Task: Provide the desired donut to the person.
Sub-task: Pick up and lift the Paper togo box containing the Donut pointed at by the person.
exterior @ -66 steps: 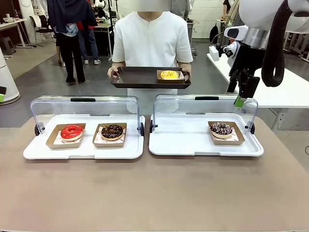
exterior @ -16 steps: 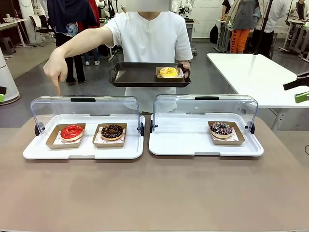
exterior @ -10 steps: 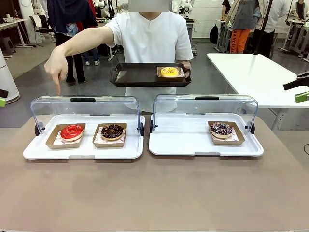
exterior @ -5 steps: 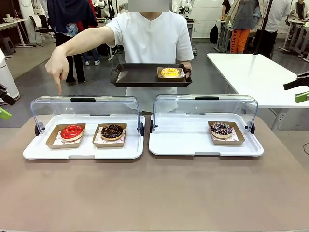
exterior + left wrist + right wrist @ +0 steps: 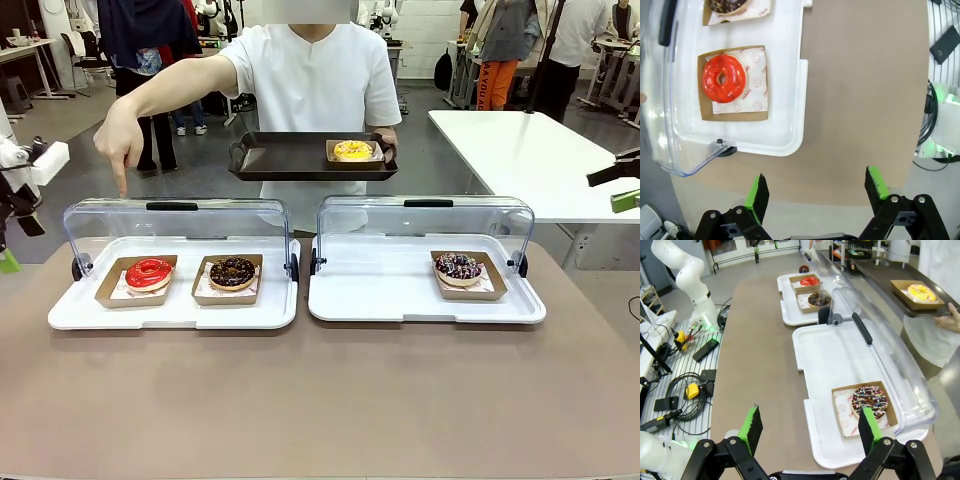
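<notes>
The person (image 5: pixel 315 85) holds a dark tray (image 5: pixel 285 158) carrying a yellow donut (image 5: pixel 352 150). Their other hand (image 5: pixel 120 145) points down over the left case, above the red donut (image 5: pixel 149 272). A chocolate donut (image 5: pixel 232 271) sits beside the red one, and a sprinkled chocolate donut (image 5: pixel 459 266) lies in the right case. My left gripper (image 5: pixel 817 184) hangs open above the table's left end, just off the red donut's (image 5: pixel 724 78) tray. My right gripper (image 5: pixel 809 422) is open, high off the table's right end, with the sprinkled donut (image 5: pixel 869 401) below and ahead of it.
Both white trays (image 5: pixel 175 312) (image 5: pixel 400 300) have clear lids (image 5: pixel 175 215) raised at the back. Bare brown tabletop (image 5: pixel 320 400) lies in front. A white side table (image 5: pixel 530 150) stands at the right. Bystanders stand behind the person.
My left arm has come into the front view at the left edge. The person's pointing hand has left the tray, which stays roughly put. The right gripper has moved.
</notes>
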{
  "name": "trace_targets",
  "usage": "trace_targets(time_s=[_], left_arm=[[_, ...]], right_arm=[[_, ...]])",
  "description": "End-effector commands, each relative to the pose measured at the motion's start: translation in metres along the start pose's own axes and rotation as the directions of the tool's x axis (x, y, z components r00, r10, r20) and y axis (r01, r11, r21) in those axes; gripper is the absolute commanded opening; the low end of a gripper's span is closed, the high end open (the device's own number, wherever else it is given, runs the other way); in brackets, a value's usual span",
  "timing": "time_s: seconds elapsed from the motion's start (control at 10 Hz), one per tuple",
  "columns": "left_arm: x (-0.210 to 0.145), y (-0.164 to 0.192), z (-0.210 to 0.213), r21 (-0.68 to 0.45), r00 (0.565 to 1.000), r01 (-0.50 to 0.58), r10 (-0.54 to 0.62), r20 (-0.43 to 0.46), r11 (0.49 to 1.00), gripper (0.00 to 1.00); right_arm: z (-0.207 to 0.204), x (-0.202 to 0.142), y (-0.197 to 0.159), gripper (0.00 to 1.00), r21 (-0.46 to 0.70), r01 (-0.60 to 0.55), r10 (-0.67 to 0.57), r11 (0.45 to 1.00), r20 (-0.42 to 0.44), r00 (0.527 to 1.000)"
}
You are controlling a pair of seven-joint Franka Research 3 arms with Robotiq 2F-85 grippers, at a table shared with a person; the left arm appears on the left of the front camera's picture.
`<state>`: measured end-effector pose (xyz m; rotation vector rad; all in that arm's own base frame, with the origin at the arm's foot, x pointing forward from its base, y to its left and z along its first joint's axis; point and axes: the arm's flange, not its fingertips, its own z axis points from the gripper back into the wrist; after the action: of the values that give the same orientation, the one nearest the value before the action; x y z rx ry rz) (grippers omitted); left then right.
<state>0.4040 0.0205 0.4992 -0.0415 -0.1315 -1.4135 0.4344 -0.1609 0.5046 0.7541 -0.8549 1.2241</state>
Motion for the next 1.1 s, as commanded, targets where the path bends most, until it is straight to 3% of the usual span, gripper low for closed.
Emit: trace_targets(time_s=[0.0, 0.7, 1.0], left_arm=[[0.006, 0.002, -0.016, -0.009, 0.999, -0.015, 0.015, -0.039, 1.000, 1.00], [0.026, 0.020, -0.094, -0.058, 0.995, 0.063, -0.068, -0.075, 0.996, 1.00], [0.020, 0.027, -0.095, -0.050, 0.996, 0.063, -0.066, -0.061, 0.997, 1.00]], right_arm=[[0.001, -0.001, 0.000, 1.00, -0.002, 0.002, -0.002, 1.000, 0.001, 1.000], [0.001, -0.001, 0.000, 1.00, -0.002, 0.002, -0.002, 1.000, 0.001, 1.000], [0.001, -0.001, 0.000, 1.00, -0.002, 0.002, -0.002, 1.000, 0.001, 1.000]])
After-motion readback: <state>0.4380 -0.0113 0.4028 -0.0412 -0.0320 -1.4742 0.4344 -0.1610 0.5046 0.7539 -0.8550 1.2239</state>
